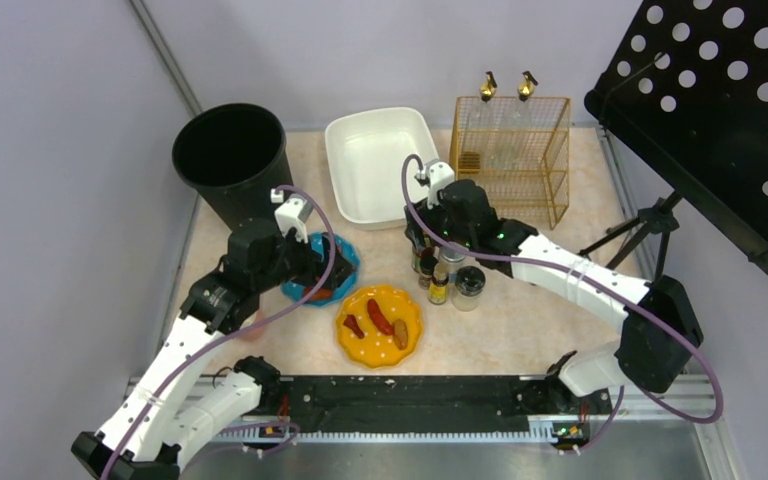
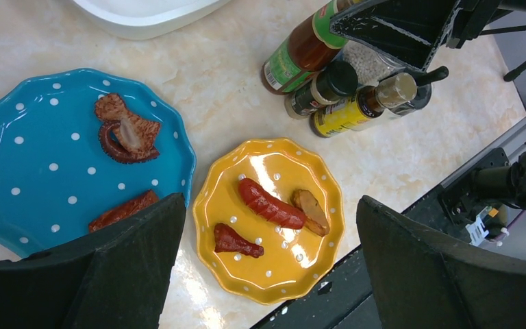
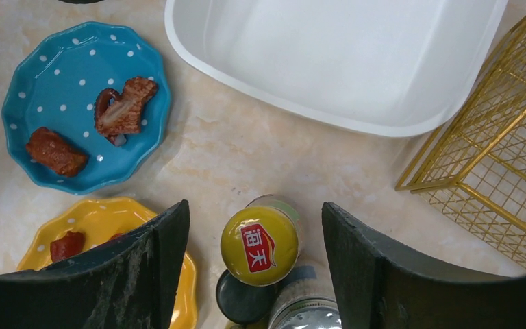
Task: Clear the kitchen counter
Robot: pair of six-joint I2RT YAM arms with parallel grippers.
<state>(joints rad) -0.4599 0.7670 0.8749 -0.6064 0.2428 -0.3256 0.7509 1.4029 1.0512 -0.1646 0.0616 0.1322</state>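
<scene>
Two dotted plates lie on the counter (image 1: 520, 330) that spreads ahead of your arms, blue plate (image 2: 34, 185) left of yellow plate (image 2: 274, 149); your left gripper (image 2: 268, 200) hangs over them, fingers wide apart, holding nothing; your right gripper (image 3: 255, 205) stands open astride a yellow-capped bottle (image 3: 259, 245), not touching it; a gold rack (image 1: 520, 165) stands at the back right.

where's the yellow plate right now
In the top view the yellow plate sits on the kitchen counter near its front edge, roughly centred, front-right of the blue plate and front-left of the bottle cluster.
</scene>
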